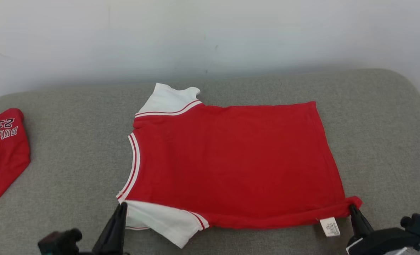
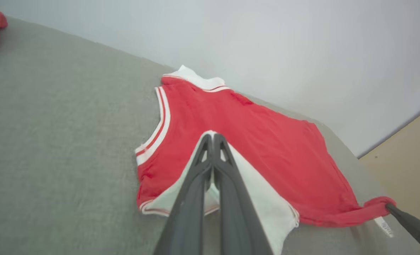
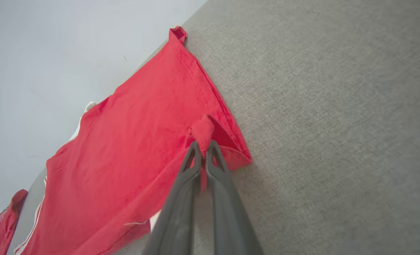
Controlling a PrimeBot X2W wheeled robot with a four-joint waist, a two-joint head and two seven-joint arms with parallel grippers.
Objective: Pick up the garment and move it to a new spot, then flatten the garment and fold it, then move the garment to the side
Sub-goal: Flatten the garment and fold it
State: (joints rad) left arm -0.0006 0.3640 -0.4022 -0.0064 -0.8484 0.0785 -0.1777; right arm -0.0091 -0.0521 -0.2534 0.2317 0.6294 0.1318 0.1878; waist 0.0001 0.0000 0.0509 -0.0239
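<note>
The garment [image 1: 231, 159], a bright red thin-fabric jersey with white sleeve panels and striped trim, lies spread flat mid-way along the grey fabric cushion [image 1: 71, 170], collar toward its left edge. We have the left gripper [image 1: 122, 206] pinched shut on the near white sleeve and the right gripper [image 1: 353, 209] pinched on the near hem corner. We judge this lets that side lift evenly for a fold.

Left pincer [image 2: 212, 136] pinches garment [image 2: 266, 148] white sleeve; right pincer [image 2: 389, 207] pinches red corner.

On cushion [image 1: 71, 170]: garment [image 1: 231, 159] centre, second jersey [image 1: 2, 159] left (well apart).
</note>
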